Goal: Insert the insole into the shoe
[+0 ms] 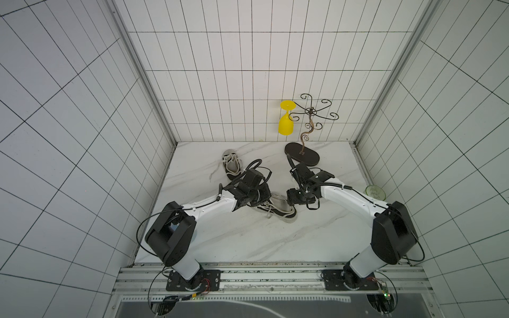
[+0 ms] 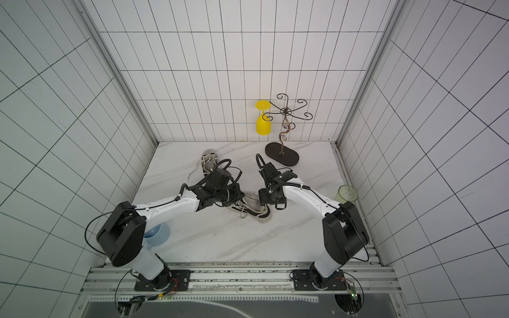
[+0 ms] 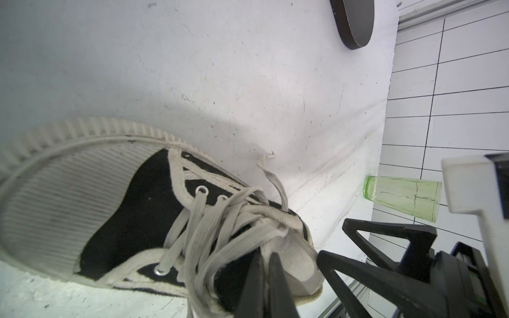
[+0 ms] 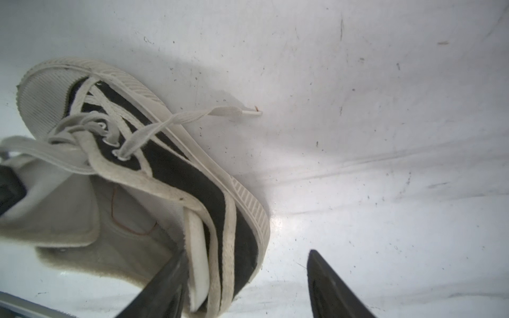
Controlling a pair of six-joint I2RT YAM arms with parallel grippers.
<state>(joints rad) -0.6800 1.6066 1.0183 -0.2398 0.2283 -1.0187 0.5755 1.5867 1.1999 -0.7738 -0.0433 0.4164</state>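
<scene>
The black-and-white shoe (image 1: 276,210) (image 2: 254,212) lies mid-table, toe toward the left. My left gripper (image 3: 265,257) (image 1: 268,198) is shut on the shoe's grey tongue (image 3: 293,249), holding the opening wide. The insole (image 4: 197,247) sits inside the shoe (image 4: 176,176), its thick white heel end standing up against the heel wall. My right gripper (image 4: 245,261) (image 1: 290,203) is open astride the heel. One of its fingers (image 4: 172,272) is inside the shoe against the insole. The other stands outside, apart from the heel.
A second, grey-laced shoe (image 1: 232,165) lies at the back left. A wire rack on a dark oval base (image 1: 302,154) carries a yellow goblet (image 1: 285,122) at the back. A green cup (image 1: 375,192) stands by the right wall, a blue cup (image 2: 157,234) under the left arm.
</scene>
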